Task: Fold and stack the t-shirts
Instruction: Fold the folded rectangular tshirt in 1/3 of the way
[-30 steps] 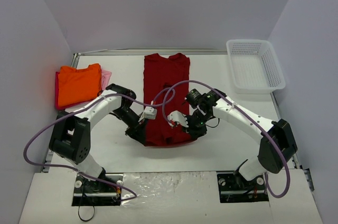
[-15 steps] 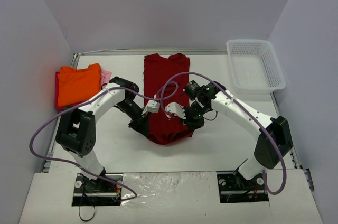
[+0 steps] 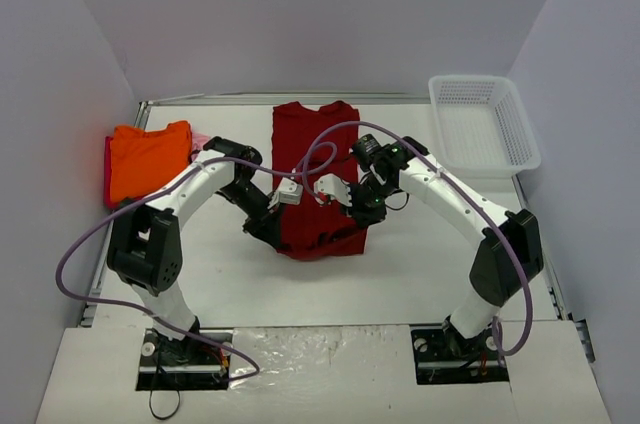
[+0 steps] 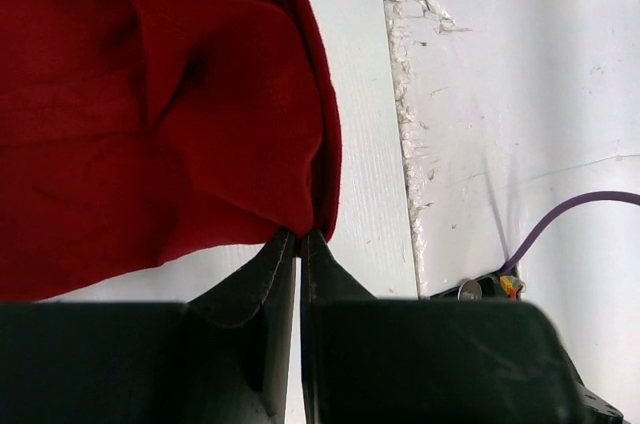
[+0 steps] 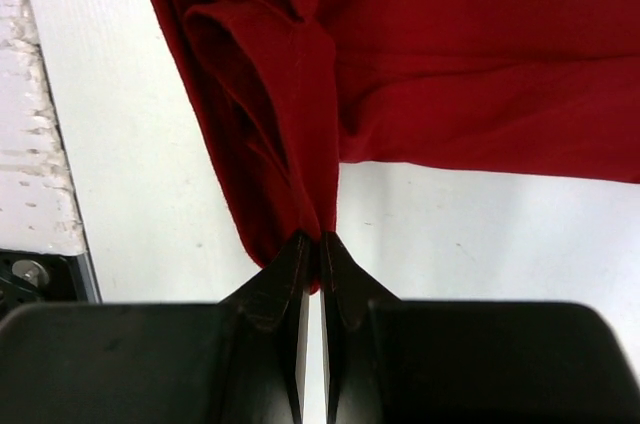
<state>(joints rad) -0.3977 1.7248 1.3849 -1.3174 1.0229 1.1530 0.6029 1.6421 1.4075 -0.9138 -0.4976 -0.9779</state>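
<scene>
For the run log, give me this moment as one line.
step: folding dark red t-shirt | left jaws: shut on its near edge | right jaws: shut on its near edge | orange t-shirt: folded, table's left side

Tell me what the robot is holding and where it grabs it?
The dark red t-shirt. The left end effector pinches its near left corner and the right end effector pinches its near right corner, both shut on the cloth.
</scene>
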